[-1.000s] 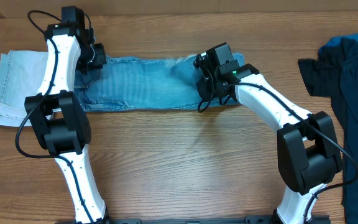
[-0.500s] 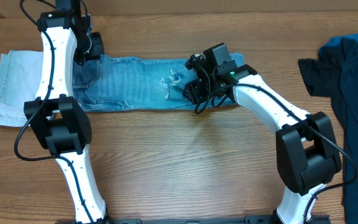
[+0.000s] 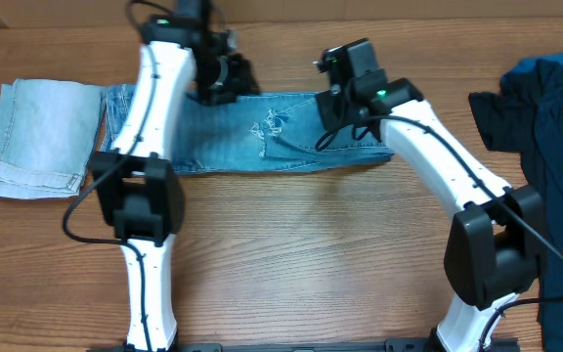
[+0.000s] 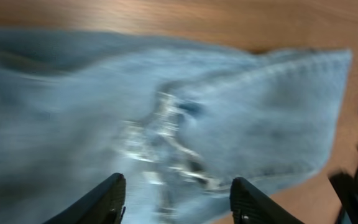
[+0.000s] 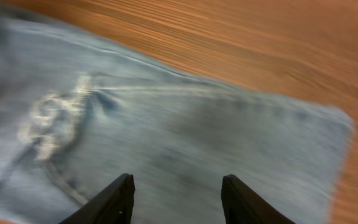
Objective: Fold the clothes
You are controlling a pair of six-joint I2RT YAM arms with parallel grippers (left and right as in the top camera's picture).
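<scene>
Wooden table (image 3: 291, 244); light-blue jeans (image 3: 252, 147) lie flat; left gripper (image 4: 178, 188) and right gripper (image 5: 176, 190) hover spread, holding nothing, probably poised to regrasp.

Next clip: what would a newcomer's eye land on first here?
A long strip of light-blue jeans lies across the far middle of the table, with a white frayed rip near its centre. The left gripper and right gripper hang open above it. Paler folded denim sits beside its left end, dark garments at the table's right edge.
</scene>
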